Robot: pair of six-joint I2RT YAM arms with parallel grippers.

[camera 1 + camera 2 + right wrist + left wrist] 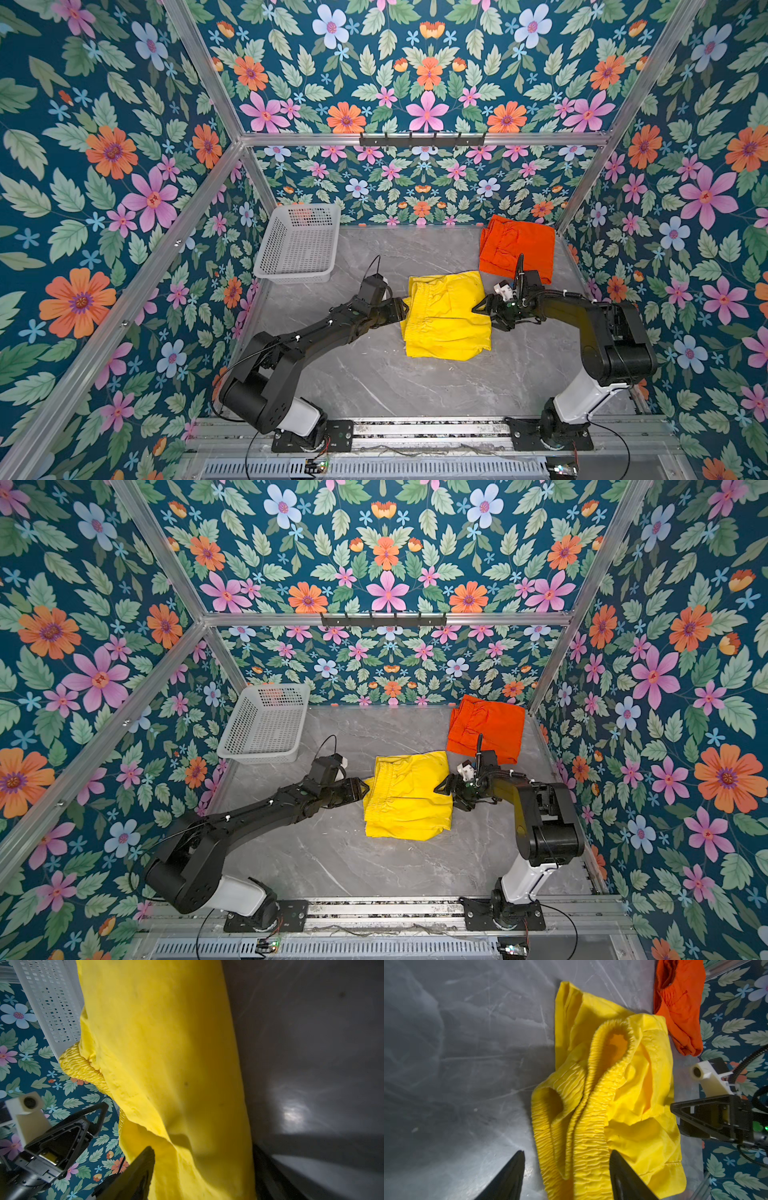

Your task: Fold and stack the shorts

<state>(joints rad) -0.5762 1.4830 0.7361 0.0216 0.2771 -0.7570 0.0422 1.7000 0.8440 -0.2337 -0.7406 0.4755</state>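
My left gripper sits at the left edge of the bright yellow thin-fabric shorts, which lie folded in the middle of the grey marbled table. In the left wrist view my two black fingers stand apart. The gathered elastic waistband runs between them. One finger rests over bare table clear of the cloth, and the tip of its partner overlaps the fabric. These jaws are released and clasp nothing.

My right gripper is at the opposite, right edge of the same pair. In the right wrist view its fingers are spread wide and yellow cloth fills the space between them. These jaws are also released, straddling the edge rather than pinching it.

The bright orange thin-fabric shorts lie folded in the far right corner of the table, against the flowered wall. Their near corner is just beside the far right corner of the yellow pair, and I cannot tell whether the two touch.

The white perforated plastic basket stands in the far left corner, well apart from both pairs.
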